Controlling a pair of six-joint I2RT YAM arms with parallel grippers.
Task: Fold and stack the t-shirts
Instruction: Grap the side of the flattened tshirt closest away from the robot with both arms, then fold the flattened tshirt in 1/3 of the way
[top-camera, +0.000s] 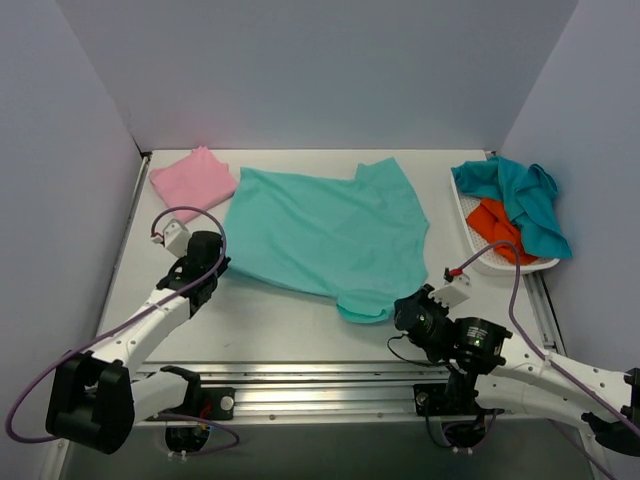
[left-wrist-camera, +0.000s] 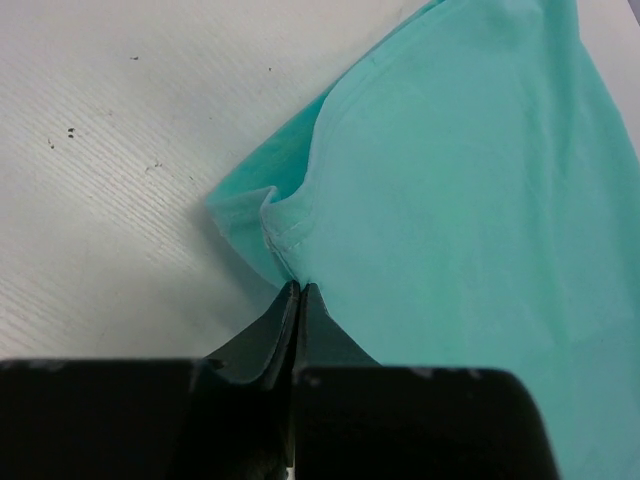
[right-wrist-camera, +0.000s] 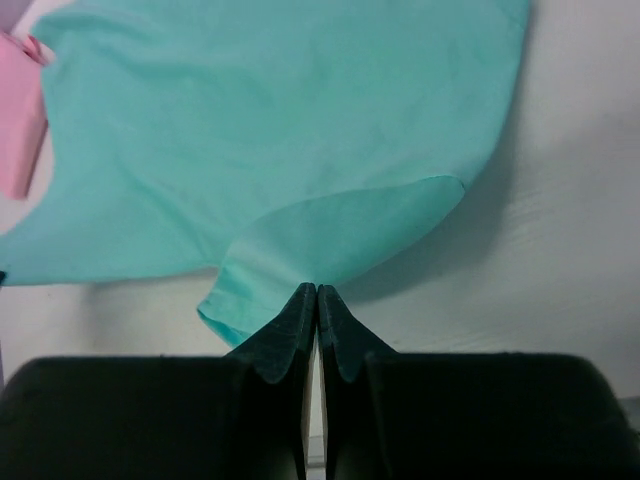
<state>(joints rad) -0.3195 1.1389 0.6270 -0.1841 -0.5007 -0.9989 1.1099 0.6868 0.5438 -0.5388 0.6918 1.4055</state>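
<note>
White ribbed worktop (top-camera: 300, 325), with pale grey walls on three sides.

Far-left corner: pink tee (top-camera: 193, 180), folded into a small flat packet. It lies just beside the far-left edge of the green one; cannot tell if they touch. Judged finished, and the likely base of the stack.

Left of centre: left fingers (left-wrist-camera: 265, 345) are pressed together on the hem of the sea-green tee (top-camera: 325, 235) at its near-left corner. A small pucker of cloth stands just ahead of the tips.

Centre: the sea-green tee lies spread across the middle of the worktop, mostly one flat layer with some wrinkles. No fold line is made in the body yet.

Right of centre, toward the near edge: right fingers (right-wrist-camera: 285, 330) are pressed together, pinching a turned-over flap at the tee's near-right corner. Whether that flap is sleeve or hem, cannot tell.

Right edge: white tray (top-camera: 468, 222) holds a teal tee (top-camera: 520, 200) and an orange tee (top-camera: 492, 222). Both are heaped and unfolded, and the teal one drapes over the rim.

Progress, as a judgement:
- One shirt of the four in view is done.
- The second is gripped at both near corners, at the very start of its fold.
- Left to do:
  - fold the green and set it on the pink;
  - fetch, spread, fold and stack the two from the tray.
- Well under halfway.
</note>
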